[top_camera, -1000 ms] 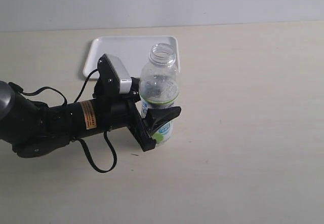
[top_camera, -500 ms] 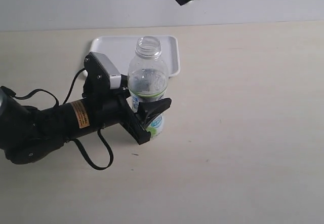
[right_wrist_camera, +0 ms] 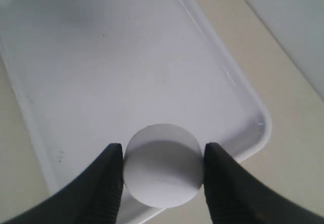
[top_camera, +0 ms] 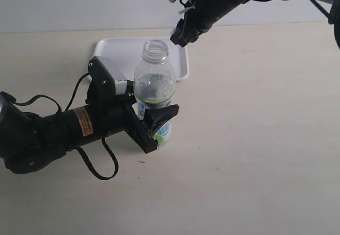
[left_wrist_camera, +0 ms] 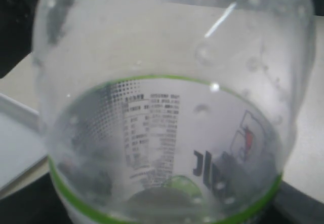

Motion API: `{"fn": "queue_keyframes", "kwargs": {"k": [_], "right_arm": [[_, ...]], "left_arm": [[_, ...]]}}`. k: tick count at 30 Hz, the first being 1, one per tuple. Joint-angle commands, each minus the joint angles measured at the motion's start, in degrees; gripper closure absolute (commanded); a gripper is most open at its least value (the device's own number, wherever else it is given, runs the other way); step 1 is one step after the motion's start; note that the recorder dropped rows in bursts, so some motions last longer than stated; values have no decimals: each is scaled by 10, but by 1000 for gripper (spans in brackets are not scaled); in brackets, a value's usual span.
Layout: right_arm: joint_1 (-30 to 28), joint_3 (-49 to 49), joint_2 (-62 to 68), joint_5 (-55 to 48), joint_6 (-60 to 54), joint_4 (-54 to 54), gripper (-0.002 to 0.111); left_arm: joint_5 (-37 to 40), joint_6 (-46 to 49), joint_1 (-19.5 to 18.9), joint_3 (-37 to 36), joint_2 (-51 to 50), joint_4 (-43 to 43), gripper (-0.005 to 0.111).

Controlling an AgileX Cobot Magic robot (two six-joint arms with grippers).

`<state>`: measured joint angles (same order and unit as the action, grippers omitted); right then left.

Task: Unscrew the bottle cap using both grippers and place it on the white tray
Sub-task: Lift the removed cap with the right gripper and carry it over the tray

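Already off the bottle, the cap [right_wrist_camera: 163,164] sat pinched between the two black fingers of the right gripper [top_camera: 178,35], flat top toward the wrist camera, jaws closed on its sides at a middling width. It hung in the air over the tray [right_wrist_camera: 126,57]. By the wrist view it was above the tray's floor but close to one rim and rounded corner, not over the middle. Height above the tray could not be read with confidence. Judged step: setting the cap down. To do it well, the gripper wanted carrying a little further in over the bare white floor, away from the rim, so the cap would not land on the raised edge and tip or roll off. Then a slow, straight descent until the cap was touching or nearly touching, jaws opened just enough to free it, and a straight lift clear. Dropping it from height looked risky, since a light round cap would bounce or roll. Just beside the gripper was the bottle [top_camera: 154,86], upright, mouth open, near the tray's front edge. The left gripper [top_camera: 161,126] was clamped around its lower, labelled part. The right arm's path ran close to the open neck and should avoid it. The tray rested on a pale table [top_camera: 255,139].
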<state>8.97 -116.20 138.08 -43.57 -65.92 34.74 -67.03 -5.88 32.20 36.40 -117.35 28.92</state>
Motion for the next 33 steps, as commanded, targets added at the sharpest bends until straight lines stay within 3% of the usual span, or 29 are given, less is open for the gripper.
{"fn": "queue_keyframes", "kwargs": {"k": [1,12,26,29,33], "right_arm": [[0,-2,27,54,-36,28,108],[3,-2,67,72,-126,139,108],[4,-2,88,73,-134,142,108],[4,-2,87,73,-134,142,104],[4,-2,87,74,-134,142,91]], "left_arm": [[-21,1,-2,-2,7,-13,107],[-15,1,-2,-2,7,-12,107],[-15,10,-2,-2,7,-12,107],[-13,10,-2,-2,7,-12,107],[-13,10,-2,-2,7,-12,107]]}}
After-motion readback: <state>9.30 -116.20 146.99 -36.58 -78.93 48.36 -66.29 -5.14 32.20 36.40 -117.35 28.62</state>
